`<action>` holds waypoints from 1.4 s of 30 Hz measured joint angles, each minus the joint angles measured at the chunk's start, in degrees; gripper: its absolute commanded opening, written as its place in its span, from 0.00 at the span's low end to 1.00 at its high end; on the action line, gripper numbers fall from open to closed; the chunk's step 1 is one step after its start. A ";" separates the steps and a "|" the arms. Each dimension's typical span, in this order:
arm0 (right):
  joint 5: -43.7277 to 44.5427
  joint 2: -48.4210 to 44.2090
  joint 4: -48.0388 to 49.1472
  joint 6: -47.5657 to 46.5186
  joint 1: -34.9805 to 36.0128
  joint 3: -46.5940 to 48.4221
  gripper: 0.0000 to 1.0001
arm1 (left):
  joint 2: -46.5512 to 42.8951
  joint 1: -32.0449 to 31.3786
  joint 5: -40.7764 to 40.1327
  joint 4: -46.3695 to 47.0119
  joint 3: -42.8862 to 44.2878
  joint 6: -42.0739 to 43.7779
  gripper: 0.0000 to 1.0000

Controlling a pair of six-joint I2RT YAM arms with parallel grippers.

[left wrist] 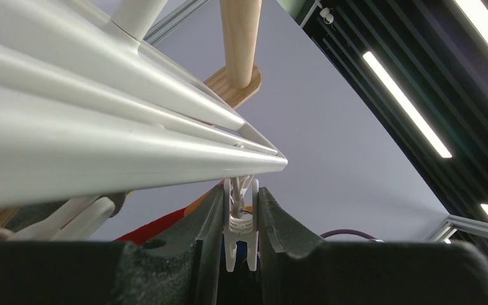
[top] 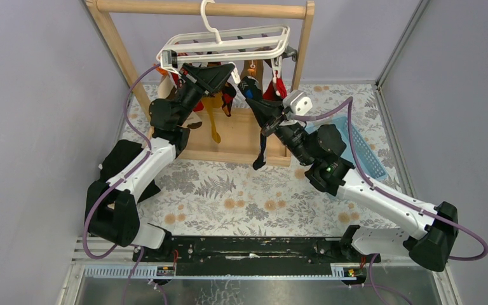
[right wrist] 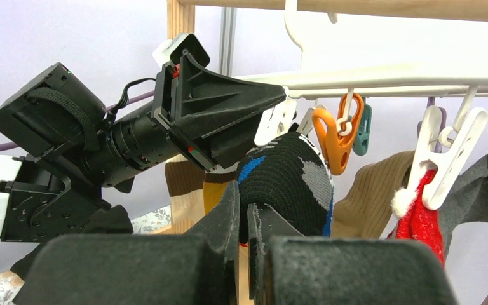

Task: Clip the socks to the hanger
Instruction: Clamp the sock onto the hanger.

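The hanger is smooth white plastic, its bars glossy with bright highlights. A white clip hanging from it is the same hard plastic. An orange clip looks shinier. The rack is pale wood, smooth and matt. The left gripper has fingers of matt black plastic with a fine grainy surface. The black sock is ribbed knit cloth. The red sock looks fuzzy. The table has a matt, leaf-printed covering.

White barred hanger hanging by hook, mixed socks clipped beneath
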 measured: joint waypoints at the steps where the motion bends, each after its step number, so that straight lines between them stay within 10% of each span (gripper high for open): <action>1: 0.00 0.11 0.00 0.00 0.00 0.20 0.00 | 0.00 0.00 0.00 0.02 -0.02 0.00 0.00; 42: 0.04 6.62 -0.44 0.57 0.00 5.66 0.00 | 0.11 0.02 0.37 2.12 -0.04 -2.80 0.00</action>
